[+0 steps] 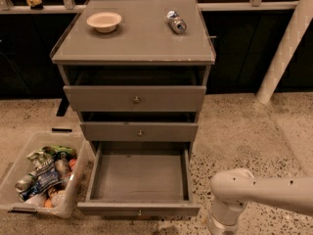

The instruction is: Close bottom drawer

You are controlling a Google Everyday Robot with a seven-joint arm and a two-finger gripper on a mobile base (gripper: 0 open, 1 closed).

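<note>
The grey cabinet (pixel 133 77) carries three drawers, one knob on each; the bottom drawer (pixel 139 177) is drawn far out toward the camera, its bare grey floor and both side walls in full view, its low front (pixel 112 209) nearest the lower edge with a small round knob (pixel 139 212) at its middle; the middle drawer (pixel 139 131) and the top drawer (pixel 134 98) sit above it, each with a dark gap over its front. On the tabletop (pixel 134 40) there are two things, well apart: one pale bowl (pixel 103 21) upright at the rear left, and one can (pixel 176 22) lying on its side at the rear right. One clear plastic bin (pixel 73 192) stands on the speckled floor (pixel 234 131) just beside the open drawer's left wall, holding a heap of packets and cans (pixel 44 175) too jumbled to count. One white pillar (pixel 286 43) leans up at the right, well apart from the cabinet. One white robot arm (pixel 254 192) enters from the right edge and bends downward near the front right corner of the bottom drawer, not touching it; nothing lies between arm and drawer front; the pincer lies past the lower edge, beyond the arm's end, so whether it is released or clenched cannot be told.
</note>
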